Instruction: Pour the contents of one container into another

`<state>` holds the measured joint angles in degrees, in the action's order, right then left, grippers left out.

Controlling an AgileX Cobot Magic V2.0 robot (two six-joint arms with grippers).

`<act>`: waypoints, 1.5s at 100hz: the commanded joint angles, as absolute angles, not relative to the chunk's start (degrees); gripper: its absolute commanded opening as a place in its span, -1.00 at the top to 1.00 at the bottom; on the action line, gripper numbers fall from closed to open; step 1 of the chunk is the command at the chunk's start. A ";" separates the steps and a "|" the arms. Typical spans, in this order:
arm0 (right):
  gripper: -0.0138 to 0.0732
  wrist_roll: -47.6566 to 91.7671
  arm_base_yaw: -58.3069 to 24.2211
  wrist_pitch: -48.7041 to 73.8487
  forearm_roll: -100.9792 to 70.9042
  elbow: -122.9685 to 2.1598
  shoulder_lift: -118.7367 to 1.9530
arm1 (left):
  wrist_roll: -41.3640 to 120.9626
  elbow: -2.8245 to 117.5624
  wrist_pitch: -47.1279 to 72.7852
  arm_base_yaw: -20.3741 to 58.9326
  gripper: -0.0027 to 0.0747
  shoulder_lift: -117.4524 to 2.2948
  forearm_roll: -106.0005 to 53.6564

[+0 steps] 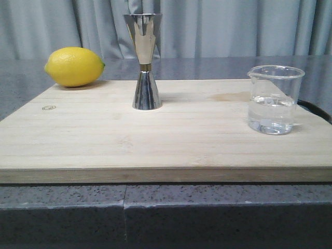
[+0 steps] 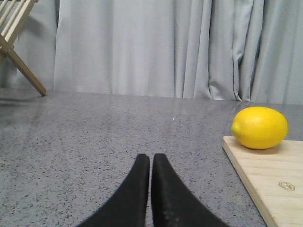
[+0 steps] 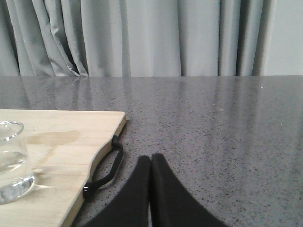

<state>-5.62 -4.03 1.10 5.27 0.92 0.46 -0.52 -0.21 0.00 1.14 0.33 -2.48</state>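
Your glass beaker [image 1: 275, 98] sits upright on the right part of the wooden cutting board [image 1: 155, 140], near the board's right edge, pouring lip facing left toward the jigger. Clear liquid fills roughly the lower half. White markings are faint, unreadable. In the right wrist view only part of the beaker [image 3: 12, 161] shows at the frame edge, resting on the board [image 3: 66, 142] close to a darker damp-looking stain on the wood.

Steel jigger [image 1: 143, 61] stands upright near the board's middle, toward the back edge, wide cone up, thin gold band at the waist. It is well apart from the beaker. Cannot tell if anything is inside.

Lemon [image 1: 74, 66] lies at the back left corner of the board, well apart from the jigger. The left wrist view shows the lemon [image 2: 260, 127] on the board corner [image 2: 270, 175].

Your left gripper [image 2: 151, 163] has its black fingers pressed together, clenched on nothing, over the grey speckled countertop [image 2: 104, 137] off the board's left side. Your right gripper [image 3: 151, 163] is likewise closed with nothing between the fingers, over the countertop to the right of the board, near the board's black handle [image 3: 105, 174].

Neither arm shows in the front view. Grey curtain [image 1: 223, 26] hangs behind. Wooden rack legs [image 2: 16, 42] show in a corner of the left wrist view.
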 commanded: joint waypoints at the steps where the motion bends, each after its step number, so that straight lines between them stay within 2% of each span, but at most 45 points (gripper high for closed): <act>1: 0.85 -5.39 -3.65 -3.13 5.80 2.43 1.79 | -1.10 -0.45 -4.36 1.65 0.98 1.82 -2.77; 150: 0.85 -5.39 -3.65 -4.20 5.80 2.43 1.79 | -1.10 -0.45 -4.46 1.65 0.98 1.82 -2.77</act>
